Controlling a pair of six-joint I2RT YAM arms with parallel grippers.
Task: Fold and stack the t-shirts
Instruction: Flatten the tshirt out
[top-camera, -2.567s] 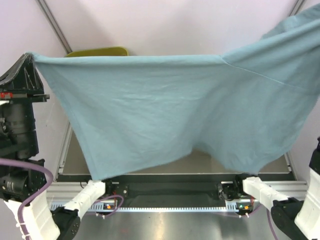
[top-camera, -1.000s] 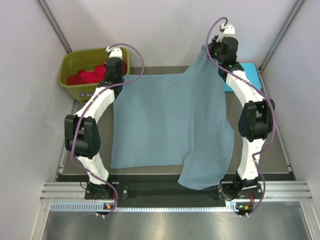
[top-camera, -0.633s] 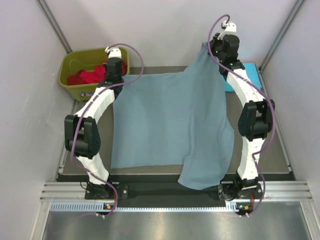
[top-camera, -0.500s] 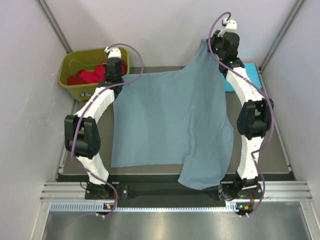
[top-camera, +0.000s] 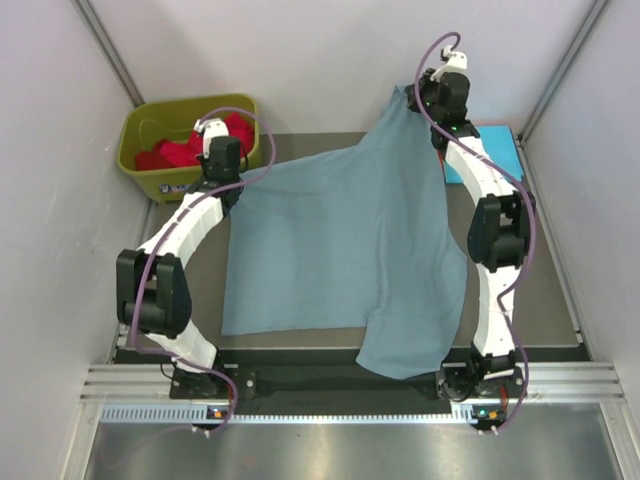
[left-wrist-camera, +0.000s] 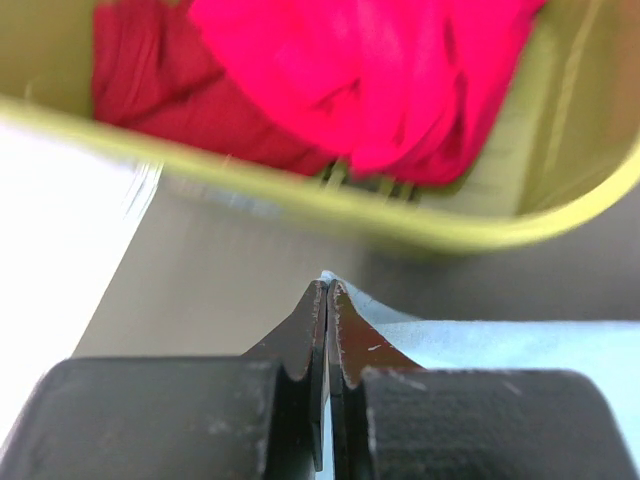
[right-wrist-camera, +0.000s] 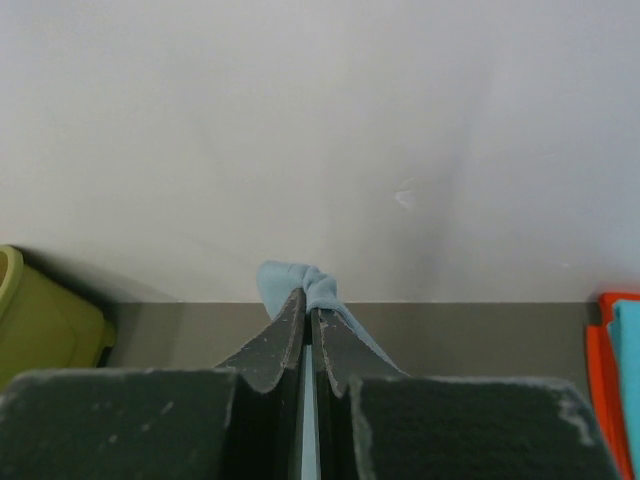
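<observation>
With left end effector (left-wrist-camera: 326, 292) and right end effector (right-wrist-camera: 306, 300) clamping grey-blue t-shirt (top-camera: 340, 240) corners, draw taut toward 12 o'clock, lower flat.

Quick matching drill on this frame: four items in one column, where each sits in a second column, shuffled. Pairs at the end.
Items
1. grey-blue t-shirt
2. red t-shirt
3. cyan t-shirt
4. olive-green bin

Places
a. heaped inside the bin
b. lying flat at the far right of the table
c. standing at the far left corner, top open
d. spread across the middle of the table

Pairs: 1-d, 2-a, 3-b, 4-c
</observation>
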